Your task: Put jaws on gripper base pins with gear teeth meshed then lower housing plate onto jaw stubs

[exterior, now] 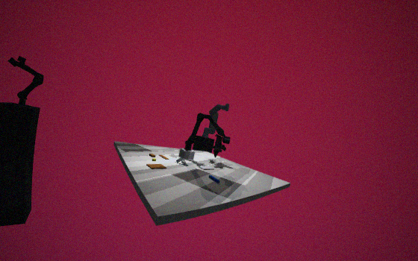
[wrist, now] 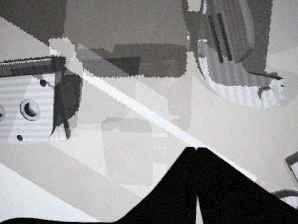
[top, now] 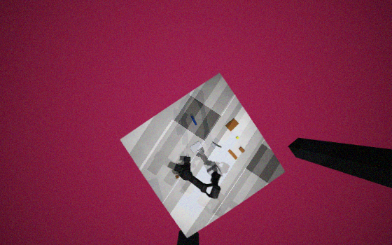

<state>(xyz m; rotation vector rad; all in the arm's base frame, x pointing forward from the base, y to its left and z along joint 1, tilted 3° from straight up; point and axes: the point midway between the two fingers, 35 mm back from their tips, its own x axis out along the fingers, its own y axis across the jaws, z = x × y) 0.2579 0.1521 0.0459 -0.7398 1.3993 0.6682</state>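
Note:
My gripper (exterior: 216,155) (wrist: 194,156) is shut, its tips together with nothing visible between them, above the table. In the wrist view, a pale ridged part with round holes (wrist: 42,110), perhaps the gripper base or housing plate, lies left of the tips. A grey jaw-like part (wrist: 235,37) with two dark slots and a toothed end lies upper right, apart from it. Part of another pale piece (wrist: 286,194) shows at the lower right edge, cut off. A white plate-like part (top: 197,147) (exterior: 207,168) lies near the arm. Pins and any meshing cannot be made out.
Brown blocks (top: 232,124) (exterior: 156,166) and a small yellow piece (top: 237,137) (exterior: 154,159) lie to one side. A blue bar (top: 194,120) (exterior: 214,179) lies farther out. A thin dark part (top: 216,144) lies near the white plate. Shadows cross the table.

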